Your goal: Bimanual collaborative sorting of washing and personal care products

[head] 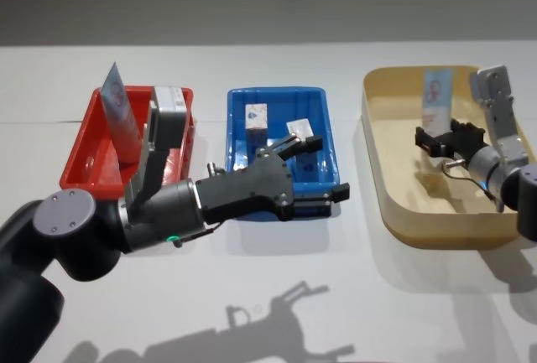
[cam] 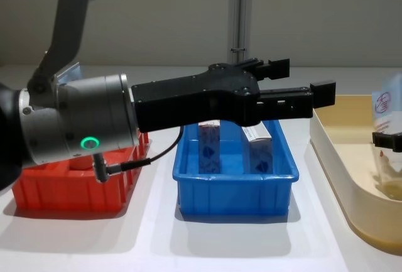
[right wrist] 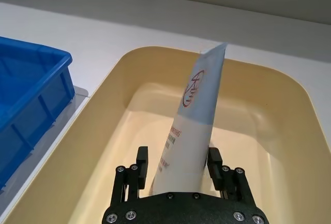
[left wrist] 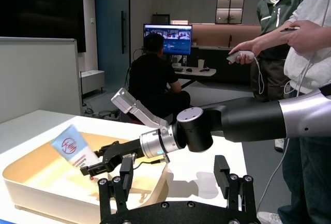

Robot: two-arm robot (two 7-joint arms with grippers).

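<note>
Over beige tub (right wrist: 155,58), counter's right edge, squeeze tube (right wrist: 194,115) is clamped upright by right tool (right wrist: 178,157), prob. for lowering in; left tool (cam: 301,80) is held wide, empty, above blue tub (cam: 232,190).

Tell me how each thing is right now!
Left gripper, open, empty, over blue tub.
Right gripper, shut on held tube.
Held tube, upright inside beige tub.
Other tube, standing in red tub.
Cartons, both standing in blue tub.
</note>
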